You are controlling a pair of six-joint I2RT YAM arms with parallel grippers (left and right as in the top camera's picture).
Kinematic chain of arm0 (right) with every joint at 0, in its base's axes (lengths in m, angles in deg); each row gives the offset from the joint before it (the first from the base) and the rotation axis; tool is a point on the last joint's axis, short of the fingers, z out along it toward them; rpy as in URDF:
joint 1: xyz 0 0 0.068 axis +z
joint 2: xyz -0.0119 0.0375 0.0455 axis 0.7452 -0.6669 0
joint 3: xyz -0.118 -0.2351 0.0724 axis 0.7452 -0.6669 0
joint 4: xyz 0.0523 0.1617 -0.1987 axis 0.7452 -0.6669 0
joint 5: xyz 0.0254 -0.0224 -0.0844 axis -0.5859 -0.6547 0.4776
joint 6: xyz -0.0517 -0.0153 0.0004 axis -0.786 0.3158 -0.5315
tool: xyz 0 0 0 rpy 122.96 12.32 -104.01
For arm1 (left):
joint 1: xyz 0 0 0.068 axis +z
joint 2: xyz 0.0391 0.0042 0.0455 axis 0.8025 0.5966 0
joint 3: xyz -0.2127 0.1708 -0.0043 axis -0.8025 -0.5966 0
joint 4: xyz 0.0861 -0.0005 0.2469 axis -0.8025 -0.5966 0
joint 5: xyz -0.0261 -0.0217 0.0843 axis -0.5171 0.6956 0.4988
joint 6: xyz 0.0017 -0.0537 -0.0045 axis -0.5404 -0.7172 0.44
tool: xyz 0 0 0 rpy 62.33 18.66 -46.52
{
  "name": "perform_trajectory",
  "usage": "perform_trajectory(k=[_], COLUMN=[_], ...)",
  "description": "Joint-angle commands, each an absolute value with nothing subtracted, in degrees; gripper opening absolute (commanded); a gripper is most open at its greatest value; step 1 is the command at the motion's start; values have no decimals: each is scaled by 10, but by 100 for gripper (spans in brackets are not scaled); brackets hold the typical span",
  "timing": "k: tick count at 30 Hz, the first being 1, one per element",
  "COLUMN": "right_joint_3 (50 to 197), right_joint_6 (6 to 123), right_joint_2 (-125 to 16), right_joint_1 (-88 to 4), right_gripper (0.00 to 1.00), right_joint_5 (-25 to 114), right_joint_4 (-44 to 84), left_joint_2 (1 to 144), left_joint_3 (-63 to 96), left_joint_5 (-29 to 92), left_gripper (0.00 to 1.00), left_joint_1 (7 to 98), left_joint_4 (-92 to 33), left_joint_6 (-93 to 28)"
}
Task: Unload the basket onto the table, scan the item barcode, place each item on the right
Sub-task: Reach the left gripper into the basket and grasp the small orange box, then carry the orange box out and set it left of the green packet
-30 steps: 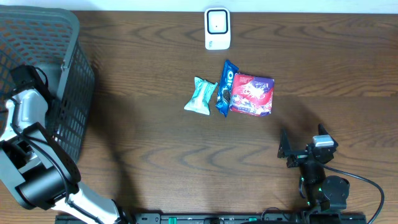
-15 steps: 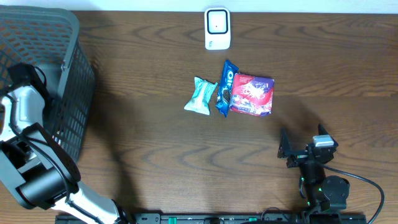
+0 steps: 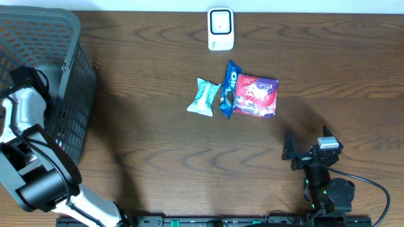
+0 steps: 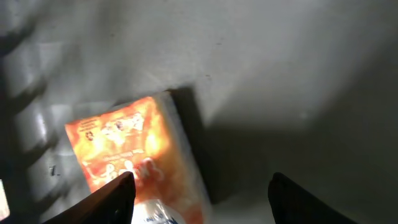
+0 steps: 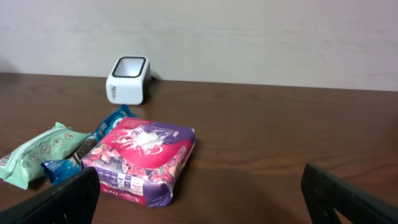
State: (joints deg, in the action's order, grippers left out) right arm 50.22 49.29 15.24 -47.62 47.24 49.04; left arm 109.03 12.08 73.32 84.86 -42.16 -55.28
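Evidently, the left end effector (image 4: 205,202) is held with its jaws apart above an orange packet (image 4: 127,149) lying in the basket (image 3: 74,69), and nothing is gripped. The right end effector (image 5: 202,199) is spread wide and empty near the front of the counter (image 3: 158,157). A green packet (image 3: 203,98), a blue packet (image 3: 228,88) and a box (image 3: 255,96), lying together mid-counter near the scanner (image 3: 220,29), are judged not yet scanned.

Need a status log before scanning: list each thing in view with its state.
left pincer, open, above orange packet
right pincer, open, empty
orange packet, lying flat, ungripped
purple pack, flat on table
Oreo pack, on table, against purple pack
green packet, on table
scanner, upright
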Motion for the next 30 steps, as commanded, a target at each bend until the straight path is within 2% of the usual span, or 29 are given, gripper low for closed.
perform_trajectory(k=[1, 3, 6, 9, 10, 20, 30], right_joint_3=[502, 502, 502, 502, 502, 502, 502], right_joint_6=[486, 486, 486, 486, 486, 486, 486], right_joint_2=[155, 155, 155, 155, 155, 155, 155], right_joint_1=[-469, -469, -469, -469, -469, -469, -469], right_gripper=[99, 99, 99, 99, 99, 99, 99], right_joint_5=[473, 473, 473, 473, 473, 473, 473], right_joint_4=[488, 488, 488, 488, 488, 488, 488], left_joint_2=[1114, 1132, 1150, 1155, 1155, 1080, 829], left_joint_3=[116, 116, 116, 116, 117, 166, 187], left_joint_5=[757, 757, 757, 757, 757, 733, 604], left_gripper=[69, 68, 57, 9, 7, 7, 7], left_joint_1=[852, 852, 852, 852, 852, 852, 845], left_joint_4=[-423, -423, -423, -422, -420, -446, -381], left_joint_6=[-565, -565, -565, -565, -565, -530, -498])
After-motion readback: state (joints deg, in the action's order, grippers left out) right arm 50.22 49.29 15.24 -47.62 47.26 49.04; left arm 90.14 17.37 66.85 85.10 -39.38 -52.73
